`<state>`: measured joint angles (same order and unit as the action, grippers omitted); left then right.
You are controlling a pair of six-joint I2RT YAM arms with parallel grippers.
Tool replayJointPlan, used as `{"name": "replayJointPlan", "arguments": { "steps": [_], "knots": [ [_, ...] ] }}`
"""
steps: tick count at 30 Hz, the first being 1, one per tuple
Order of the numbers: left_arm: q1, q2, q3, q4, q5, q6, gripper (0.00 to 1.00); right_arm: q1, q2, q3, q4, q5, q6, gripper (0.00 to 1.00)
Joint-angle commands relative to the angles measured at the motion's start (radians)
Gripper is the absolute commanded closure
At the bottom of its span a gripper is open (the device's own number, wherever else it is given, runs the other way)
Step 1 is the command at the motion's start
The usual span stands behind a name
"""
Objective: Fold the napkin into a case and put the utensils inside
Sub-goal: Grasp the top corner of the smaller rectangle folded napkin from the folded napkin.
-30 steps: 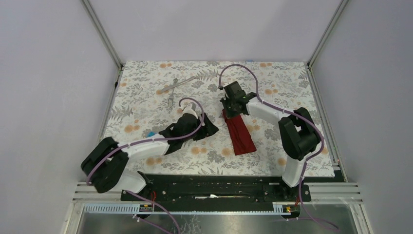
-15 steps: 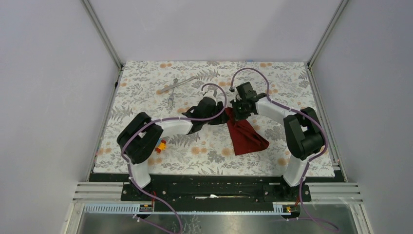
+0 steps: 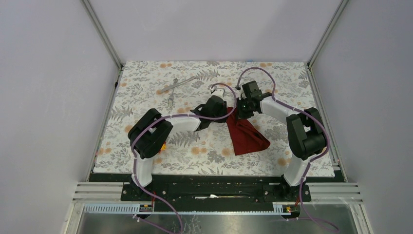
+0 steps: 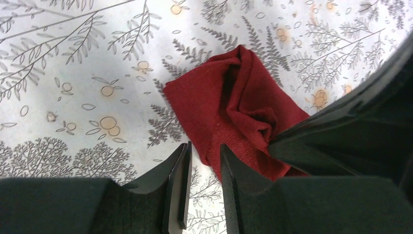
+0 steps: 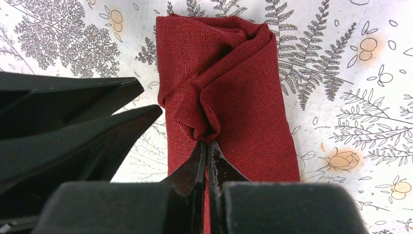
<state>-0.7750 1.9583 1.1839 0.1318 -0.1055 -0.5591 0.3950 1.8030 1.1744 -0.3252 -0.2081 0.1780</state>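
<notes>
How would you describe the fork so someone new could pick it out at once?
Look at the flowered table cover, in its far left part, where two silver pieces appear to cross. The fork is the one running near to far, with tines at its near end; the other piece lies slanted and shows no tines.

Maroon napkin (image 3: 246,136) lies folded (far end bunched), well apart from crossed utensils (image 3: 174,87).

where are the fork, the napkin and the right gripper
fork (image 3: 172,99): top view, neck by the tines
napkin (image 3: 245,138): top view, middle of cloth
right gripper (image 5: 207,146): right wrist view, between its fingertips
</notes>
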Motion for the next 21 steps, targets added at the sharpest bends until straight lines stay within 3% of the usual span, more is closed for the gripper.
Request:
{"name": "replayJointPlan", "arguments": {
  "steps": [1,21],
  "knots": [
    [-0.033,-0.015,-0.032,0.171,-0.071,0.102,0.67,-0.007,-0.047,-0.010,0.021,-0.043,0.027,1.00],
    [-0.074,0.076,0.032,0.178,-0.163,0.194,0.70,-0.010,-0.049,-0.020,0.032,-0.068,0.034,1.00]
  ]
}}
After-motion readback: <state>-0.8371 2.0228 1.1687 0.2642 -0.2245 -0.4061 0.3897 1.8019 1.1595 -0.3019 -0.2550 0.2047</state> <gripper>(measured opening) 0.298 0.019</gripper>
